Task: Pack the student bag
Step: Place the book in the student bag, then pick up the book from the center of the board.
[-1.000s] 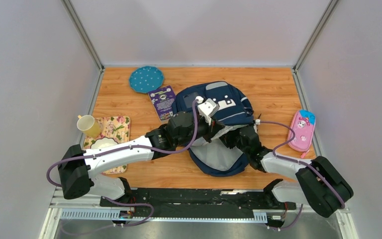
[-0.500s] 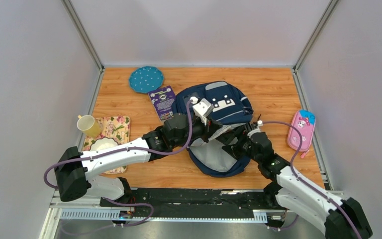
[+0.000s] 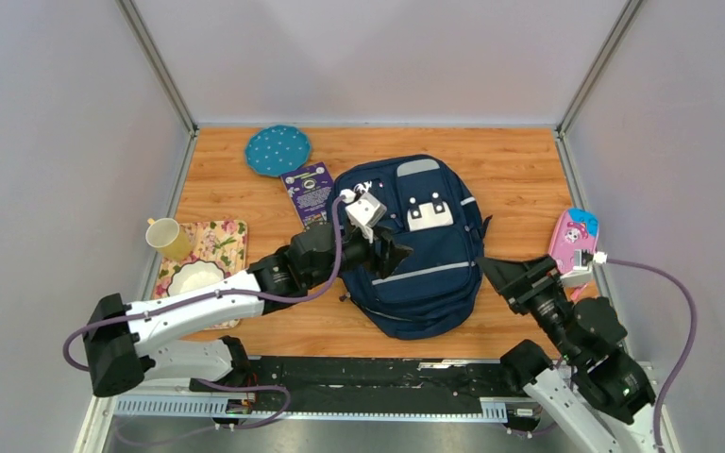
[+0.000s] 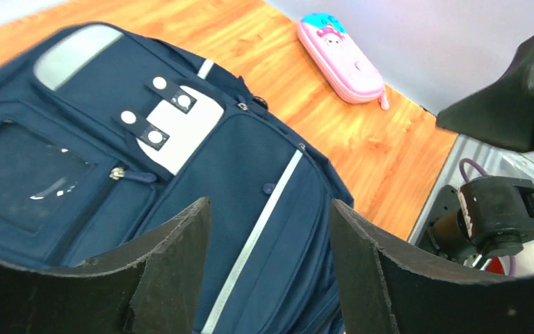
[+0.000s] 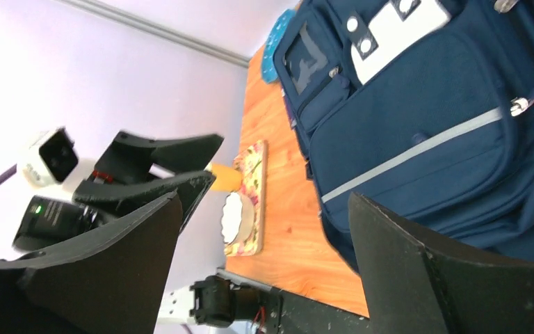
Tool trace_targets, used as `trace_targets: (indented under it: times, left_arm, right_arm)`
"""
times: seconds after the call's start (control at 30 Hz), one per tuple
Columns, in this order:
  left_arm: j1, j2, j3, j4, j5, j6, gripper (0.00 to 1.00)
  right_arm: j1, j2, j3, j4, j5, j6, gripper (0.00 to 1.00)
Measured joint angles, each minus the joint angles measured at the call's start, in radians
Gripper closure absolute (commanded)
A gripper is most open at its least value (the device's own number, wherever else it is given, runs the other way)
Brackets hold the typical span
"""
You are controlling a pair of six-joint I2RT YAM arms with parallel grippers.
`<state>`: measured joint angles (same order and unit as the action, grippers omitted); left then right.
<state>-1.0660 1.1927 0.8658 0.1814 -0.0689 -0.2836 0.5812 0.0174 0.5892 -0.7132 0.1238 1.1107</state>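
The navy backpack (image 3: 425, 250) lies flat, front side up, in the middle of the desk (image 3: 519, 170), with its top toward the near edge. From above, the left gripper (image 3: 389, 255) hovers over the backpack's left half, while the right gripper (image 3: 502, 275) hangs off the bag near the near right corner. The overhead view alone takes in the whole layout: a blue dotted plate (image 3: 278, 150) at the far left, a purple booklet (image 3: 310, 193) just beside the backpack, and a yellow cup (image 3: 165, 236), a flowered mat (image 3: 222, 241) and a white bowl (image 3: 193, 276) along the left edge. The pink pencil case (image 3: 571, 241) lies against the right edge. The left wrist view shows what the overhead one cannot: its fingers (image 4: 174, 257) are spread wide with nothing between them. It also shows the clear window pocket, the white patch with its snaps and the grey stripe close up. The right wrist view shows its own fingers (image 5: 125, 243) likewise parted and empty. Past them it catches the left gripper's black fingers from the side, raised above the desk.
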Motion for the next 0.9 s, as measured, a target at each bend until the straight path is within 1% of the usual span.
trace_targets:
  times: [0.07, 0.23, 0.3, 0.37, 0.47, 0.57, 0.7, 0.8, 0.9]
  left_arm:
    - [0.001, -0.05, -0.013, -0.018, -0.025, 0.005, 0.29]
    - [0.005, -0.172, -0.045, -0.069, -0.127, 0.054, 0.28]
    - [0.023, -0.198, -0.045, -0.099, -0.167, 0.072, 0.28]
    - [0.066, -0.203, -0.042, -0.139, -0.184, 0.076, 0.27]
    - [0.203, -0.198, -0.045, -0.222, -0.179, 0.058, 0.27]
    - [0.345, -0.199, -0.068, -0.256, -0.156, 0.01, 0.26]
    - [0.552, -0.198, -0.122, -0.269, -0.057, -0.089, 0.26]
    - [0.664, -0.181, -0.144, -0.276, 0.006, -0.154, 0.26]
    - [0.715, -0.158, -0.146, -0.274, 0.053, -0.196, 0.26]
  right_arm:
    - [0.0, 0.103, 0.097, -0.028, 0.025, -0.058, 0.07]
    - [0.0, 0.547, 0.344, -0.019, 0.016, -0.243, 0.06]
    - [0.0, 0.681, 0.397, 0.002, -0.003, -0.315, 0.05]
    - [0.0, 0.78, 0.433, 0.019, -0.026, -0.369, 0.05]
    - [0.0, 0.941, 0.512, 0.049, -0.079, -0.447, 0.05]
    - [-0.001, 1.112, 0.609, 0.089, -0.151, -0.506, 0.05]
    - [-0.001, 1.31, 0.719, 0.146, -0.216, -0.556, 0.06]
    - [-0.001, 1.46, 0.812, 0.162, -0.254, -0.583, 0.06]
    - [-0.001, 1.625, 0.955, 0.162, -0.304, -0.603, 0.06]
